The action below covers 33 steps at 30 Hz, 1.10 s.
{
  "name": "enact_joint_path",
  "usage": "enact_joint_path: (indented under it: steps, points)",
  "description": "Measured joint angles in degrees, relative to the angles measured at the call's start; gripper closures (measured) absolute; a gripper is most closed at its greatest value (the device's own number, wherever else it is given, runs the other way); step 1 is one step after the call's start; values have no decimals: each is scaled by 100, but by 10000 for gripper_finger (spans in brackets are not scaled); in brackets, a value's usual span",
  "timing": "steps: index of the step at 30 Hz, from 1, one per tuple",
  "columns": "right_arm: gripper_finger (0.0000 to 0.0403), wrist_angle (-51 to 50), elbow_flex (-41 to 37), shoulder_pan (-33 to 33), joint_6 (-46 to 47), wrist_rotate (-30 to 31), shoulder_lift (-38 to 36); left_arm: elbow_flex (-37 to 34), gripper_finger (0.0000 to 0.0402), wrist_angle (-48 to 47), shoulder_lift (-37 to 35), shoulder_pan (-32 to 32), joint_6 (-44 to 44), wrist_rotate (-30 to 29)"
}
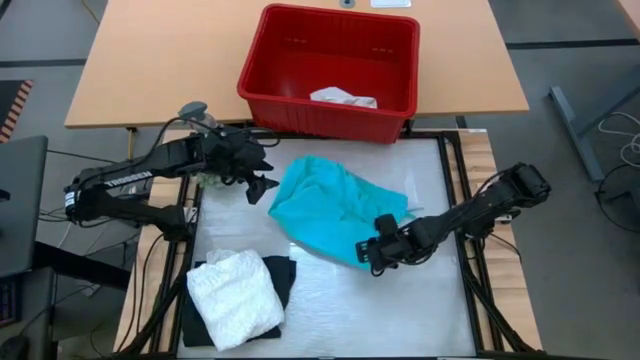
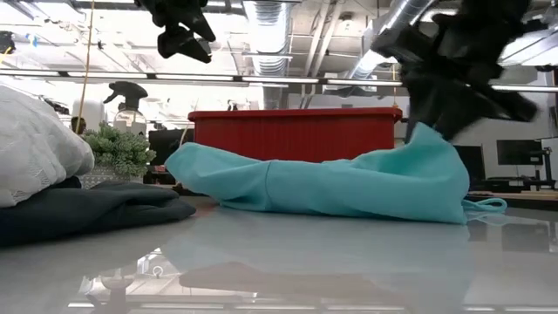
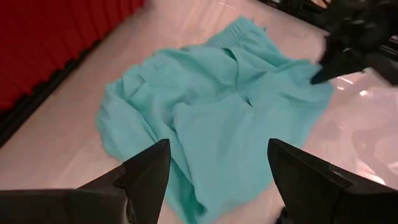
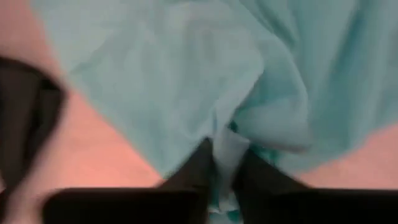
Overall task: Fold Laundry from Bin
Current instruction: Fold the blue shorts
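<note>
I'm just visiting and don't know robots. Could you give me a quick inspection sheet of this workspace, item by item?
Surface: pale glossy mat on a wooden table, black frame around it.
Job's things: teal garment lies crumpled mid-mat; white lacy garment sits folded on a black garment at the near left corner; red bin at the far edge holds one white piece.
Clutter: small green plant and spray bottle by the left edge.
Claws: left claw open, above the teal garment's left side; right claw pinched shut on the teal garment's near right edge.
Cables: loose leads on the floor at right.
Surroundings: office room with monitors; no people seen.
</note>
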Motion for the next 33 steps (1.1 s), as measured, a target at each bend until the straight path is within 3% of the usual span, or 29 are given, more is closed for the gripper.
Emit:
enact_joint_path:
  steps: [2, 5, 9, 11, 16, 22, 28, 33]
  points:
    - [376, 15, 235, -59, -455, 48, -12, 0, 145, 57, 2, 0, 17, -128]
    - [377, 139, 635, -88, -1415, -32, -9, 0, 145, 61, 1, 0, 86, -322]
    - [377, 1492, 847, 256, -3382, -1013, 104, 0, 145, 64, 1, 0, 128, -405]
    - [377, 1713, 837, 512, -3861, -1427, 308, -2, 145, 61, 1, 1, 171, -410]
    - [350, 1410, 825, 1062, -3952, -2264, 1174, -168, 145, 199, 1, 0, 234, -435]
    - [283, 1417, 815, 1136, -3314, -3559, 1867, -884, 145, 1047, 1, 2, 98, -272]
    - [206, 1320, 827, 1075, -3174, -3178, 1310, -1575, 145, 2675, 30, -18, 236, 1205]
    - [182, 446, 831, 1089, -2932, -2294, 676, -1592, 145, 2782, 686, -469, 758, 1389]
